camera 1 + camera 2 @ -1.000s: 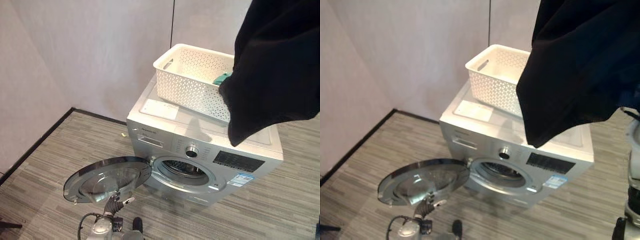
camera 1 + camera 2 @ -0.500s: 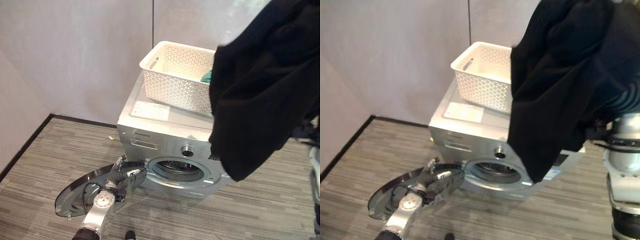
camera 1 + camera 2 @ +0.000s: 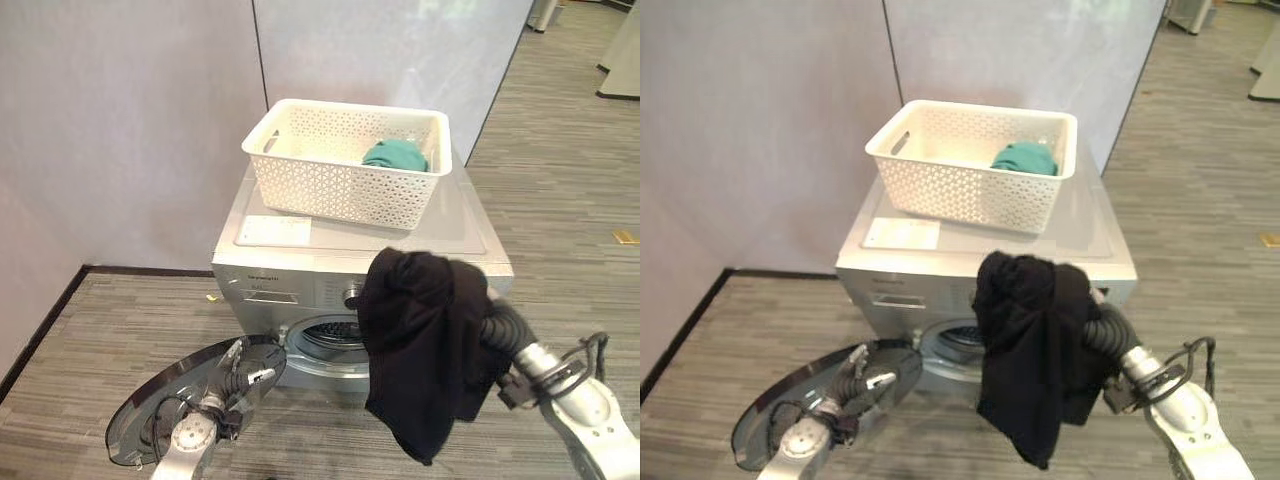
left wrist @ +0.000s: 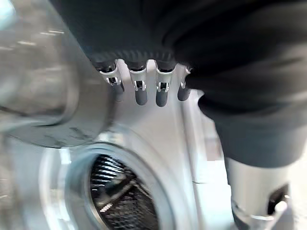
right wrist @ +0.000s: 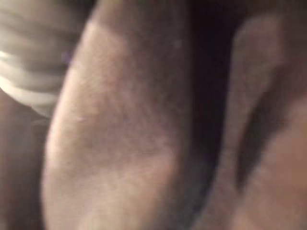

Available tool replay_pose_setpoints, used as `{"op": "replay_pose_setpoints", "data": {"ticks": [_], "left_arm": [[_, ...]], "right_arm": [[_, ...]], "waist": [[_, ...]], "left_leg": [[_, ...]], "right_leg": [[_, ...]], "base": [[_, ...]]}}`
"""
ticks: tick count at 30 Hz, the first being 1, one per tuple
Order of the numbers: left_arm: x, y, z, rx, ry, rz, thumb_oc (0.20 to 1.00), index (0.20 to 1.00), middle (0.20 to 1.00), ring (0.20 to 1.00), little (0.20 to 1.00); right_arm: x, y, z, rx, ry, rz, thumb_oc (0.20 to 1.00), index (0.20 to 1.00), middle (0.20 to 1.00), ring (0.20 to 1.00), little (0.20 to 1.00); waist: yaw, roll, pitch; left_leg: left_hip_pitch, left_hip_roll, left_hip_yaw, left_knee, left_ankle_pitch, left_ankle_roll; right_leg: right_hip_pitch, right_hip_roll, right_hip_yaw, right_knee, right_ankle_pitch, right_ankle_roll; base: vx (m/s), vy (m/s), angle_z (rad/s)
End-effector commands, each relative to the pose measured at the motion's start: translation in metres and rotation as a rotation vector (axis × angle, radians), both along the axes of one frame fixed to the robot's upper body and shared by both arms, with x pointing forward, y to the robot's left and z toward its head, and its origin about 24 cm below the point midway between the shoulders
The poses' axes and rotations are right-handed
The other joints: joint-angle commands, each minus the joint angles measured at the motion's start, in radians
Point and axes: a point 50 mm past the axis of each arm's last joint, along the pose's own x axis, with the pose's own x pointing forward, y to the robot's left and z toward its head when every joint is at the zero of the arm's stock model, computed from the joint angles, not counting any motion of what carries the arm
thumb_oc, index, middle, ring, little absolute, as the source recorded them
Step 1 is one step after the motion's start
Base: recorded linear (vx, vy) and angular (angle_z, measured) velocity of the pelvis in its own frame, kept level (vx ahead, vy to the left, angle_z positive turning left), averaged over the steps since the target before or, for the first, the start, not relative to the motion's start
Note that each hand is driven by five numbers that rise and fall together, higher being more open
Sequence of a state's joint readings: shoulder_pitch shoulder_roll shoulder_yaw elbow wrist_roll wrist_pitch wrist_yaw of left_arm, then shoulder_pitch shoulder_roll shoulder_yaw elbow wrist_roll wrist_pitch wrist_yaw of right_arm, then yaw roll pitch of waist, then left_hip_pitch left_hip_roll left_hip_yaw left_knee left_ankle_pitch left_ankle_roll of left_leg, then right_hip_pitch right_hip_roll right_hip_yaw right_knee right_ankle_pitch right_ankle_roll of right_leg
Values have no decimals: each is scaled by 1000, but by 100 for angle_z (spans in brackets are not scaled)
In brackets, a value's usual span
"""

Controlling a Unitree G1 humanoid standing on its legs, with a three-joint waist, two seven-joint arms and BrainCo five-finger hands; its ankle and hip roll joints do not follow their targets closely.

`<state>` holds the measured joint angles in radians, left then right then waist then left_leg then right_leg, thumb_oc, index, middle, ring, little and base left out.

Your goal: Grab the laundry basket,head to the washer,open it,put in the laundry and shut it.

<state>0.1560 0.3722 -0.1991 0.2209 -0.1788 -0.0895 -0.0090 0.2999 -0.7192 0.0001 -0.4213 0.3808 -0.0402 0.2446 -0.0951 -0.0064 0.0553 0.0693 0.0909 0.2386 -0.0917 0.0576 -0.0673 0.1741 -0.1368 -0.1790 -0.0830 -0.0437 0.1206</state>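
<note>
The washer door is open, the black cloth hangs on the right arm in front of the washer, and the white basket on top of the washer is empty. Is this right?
Not quite. The basket is not empty: a green cloth lies in it, as the left eye view shows. The rest holds: the washer door is open and the black cloth hangs on the right arm.

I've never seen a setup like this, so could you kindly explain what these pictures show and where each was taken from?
It is a two-armed humanoid robot doing laundry. Two pictures come from cameras in its head, two from its wrists. A silver front-loading washing machine stands with its round glass door swung open. On top sits a white perforated plastic basket containing a teal cloth. A black garment drapes over the right arm's end, hiding that hand. The left hand, fingers relaxed, is at the door.
</note>
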Motion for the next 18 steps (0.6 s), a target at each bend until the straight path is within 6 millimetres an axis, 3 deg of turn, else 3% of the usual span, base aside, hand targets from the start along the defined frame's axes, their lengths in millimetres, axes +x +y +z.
{"op": "replay_pose_setpoints", "data": {"ticks": [1, 12, 18], "left_arm": [[25, -5, 30, 38, -148, -128, 1000, 1000, 1000, 1000, 1000], [44, -42, 71, 94, -283, -408, 1000, 1000, 1000, 1000, 1000], [47, -58, 74, 169, -313, -509, 1000, 1000, 1000, 1000, 1000]], "right_arm": [[15, 7, 35, 36, -152, 81, 200, 200, 200, 200, 200], [28, 7, 40, 29, -216, 8, 200, 200, 200, 200, 200], [31, 5, 40, 49, -242, -48, 200, 200, 200, 200, 200]], "waist": [[37, 22, -44], [44, 31, -25], [46, 34, -21]], "left_leg": [[3, 53, -39, 25, -48, -17], [-13, 50, -64, 36, -46, -19], [-14, 46, -76, 30, -42, -21]], "right_leg": [[-124, -9, 10, 84, -24, 1], [-104, -12, -15, 68, -27, 3], [-92, -11, -28, 64, -32, 1]], "base": [[14, 9, -10], [0, -5, 7], [2, -15, 17]]}}
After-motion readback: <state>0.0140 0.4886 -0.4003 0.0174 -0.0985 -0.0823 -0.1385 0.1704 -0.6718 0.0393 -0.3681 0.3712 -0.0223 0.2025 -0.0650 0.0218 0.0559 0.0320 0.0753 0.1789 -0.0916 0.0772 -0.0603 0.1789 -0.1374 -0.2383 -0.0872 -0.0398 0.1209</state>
